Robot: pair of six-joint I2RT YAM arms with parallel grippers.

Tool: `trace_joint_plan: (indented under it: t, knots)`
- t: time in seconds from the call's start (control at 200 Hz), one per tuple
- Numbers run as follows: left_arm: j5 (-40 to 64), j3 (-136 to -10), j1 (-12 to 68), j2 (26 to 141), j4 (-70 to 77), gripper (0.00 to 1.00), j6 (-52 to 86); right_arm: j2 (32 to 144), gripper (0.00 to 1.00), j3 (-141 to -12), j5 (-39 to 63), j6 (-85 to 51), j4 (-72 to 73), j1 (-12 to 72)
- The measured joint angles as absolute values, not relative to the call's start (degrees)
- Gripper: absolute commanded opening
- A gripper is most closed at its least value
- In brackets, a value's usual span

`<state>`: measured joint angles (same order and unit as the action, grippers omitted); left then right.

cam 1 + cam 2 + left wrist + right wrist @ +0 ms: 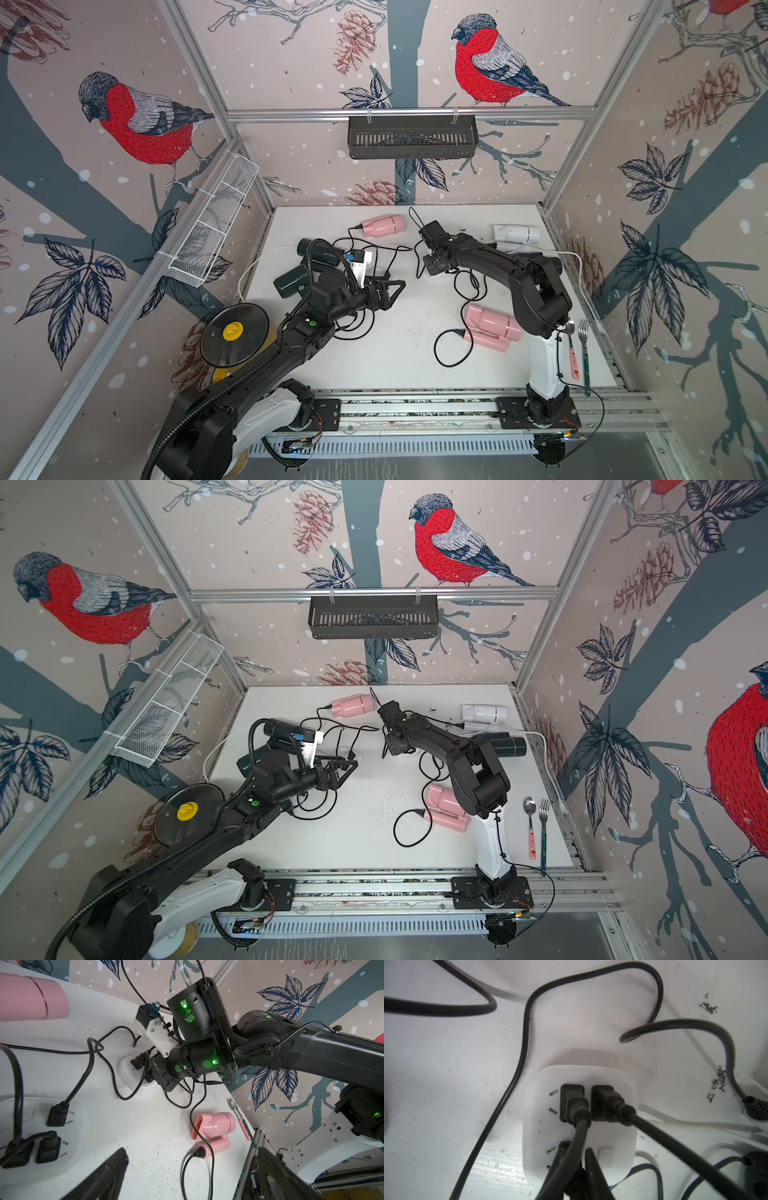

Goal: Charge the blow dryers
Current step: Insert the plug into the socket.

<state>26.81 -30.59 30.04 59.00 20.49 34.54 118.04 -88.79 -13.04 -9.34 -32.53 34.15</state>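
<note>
Several blow dryers lie on the white table: a pink one (382, 226) at the back, a pink folded one (492, 328) by the right arm, a white one (517, 233), two dark ones (320, 251) (291, 282) at the left, and a black one (509, 746) behind the right arm. My right gripper (575, 1153) points down onto a white power strip (579, 1126). Its fingers stand tight on either side of a black plug (564, 1146) in a socket, beside two seated plugs. My left gripper (191, 1159) hangs open high over the table with nothing in it.
A second power strip (79, 1126) holding three plugs lies under the left arm. Black cords loop across the table's middle. A spoon (573, 349) and fork (585, 353) lie at the right edge. A glass lid (235, 334) sits front left. A wire basket (212, 232) and a black shelf (411, 137) hang on the walls.
</note>
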Motion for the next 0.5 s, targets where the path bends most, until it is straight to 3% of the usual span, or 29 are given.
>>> trace_joint_plan:
  t: [0.345, 0.5]
  knots:
    - [26.2, -30.7, 30.0, 58.5, 21.6, 0.97, 35.6, 116.6, 0.46, -87.3, -7.7, -10.7, -33.0, 32.7]
    - [25.0, -30.7, 30.0, 58.2, 21.5, 0.97, 35.5, 112.9, 0.66, -84.9, -6.5, -11.0, -32.3, 32.7]
